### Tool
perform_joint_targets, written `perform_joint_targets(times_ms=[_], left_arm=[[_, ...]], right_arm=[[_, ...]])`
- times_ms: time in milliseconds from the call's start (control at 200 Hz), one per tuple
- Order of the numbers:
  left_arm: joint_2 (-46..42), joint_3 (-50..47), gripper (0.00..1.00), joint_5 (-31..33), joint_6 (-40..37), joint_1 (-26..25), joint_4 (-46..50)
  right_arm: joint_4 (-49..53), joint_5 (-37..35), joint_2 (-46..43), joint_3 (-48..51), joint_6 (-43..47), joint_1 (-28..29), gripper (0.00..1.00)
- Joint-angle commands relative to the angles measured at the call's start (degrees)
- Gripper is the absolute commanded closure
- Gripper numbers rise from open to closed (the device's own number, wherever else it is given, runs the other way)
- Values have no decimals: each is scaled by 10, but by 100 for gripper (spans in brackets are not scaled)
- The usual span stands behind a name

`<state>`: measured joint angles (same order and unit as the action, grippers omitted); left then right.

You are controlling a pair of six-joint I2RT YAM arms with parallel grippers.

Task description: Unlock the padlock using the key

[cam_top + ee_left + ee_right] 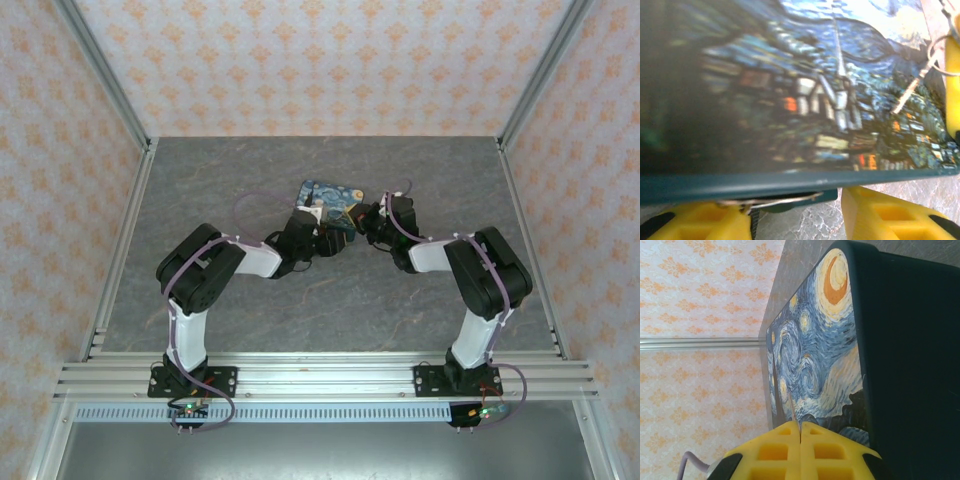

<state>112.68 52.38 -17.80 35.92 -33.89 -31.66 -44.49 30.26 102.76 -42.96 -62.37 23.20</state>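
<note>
Box (325,193) sat mid-counter (300,310), both arms in on it. Right fingers (775,452) were shut tight on the key (792,412). Only a thin sliver of blade stood past the tips, over the painted lid. Left fingers (890,215) stood about half apart at the box's near edge, with a metal loop (770,202) in the gap. I couldn't tell whether they clamped it. I couldn't make out the padlock's keyhole.

Risks as I judged them:
- The pinch on the key was narrow and edge-on, so any side load at the keyway could twist it or pop it free.
- The blade pointed at the lid, so pushing on would scrape or shove the box.
- If the left hold was loose, the box would slide and the lock swing away.
</note>
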Motion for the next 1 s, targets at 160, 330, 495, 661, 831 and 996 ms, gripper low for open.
perform_joint_targets(times_ms=[160,330,495,661,831,996], left_arm=[[-12,-33,48,54,28,18,-18],[-29,-43,43,82,16,25,1],[-40,-28,43,75,-4,29,23],[-15,-20,43,50,-2,28,13],[3,-17,43,18,-6,26,-10],[5,-22,45,-23,12,25,-60]], right_arm=[[6,1,14,8,-1,-2,100],[6,1,13,8,-2,-2,100],[6,0,16,8,-2,-2,100],[4,-1,20,9,-3,-2,100],[3,1,23,9,-5,-2,100],[3,0,25,10,-4,-2,100]])
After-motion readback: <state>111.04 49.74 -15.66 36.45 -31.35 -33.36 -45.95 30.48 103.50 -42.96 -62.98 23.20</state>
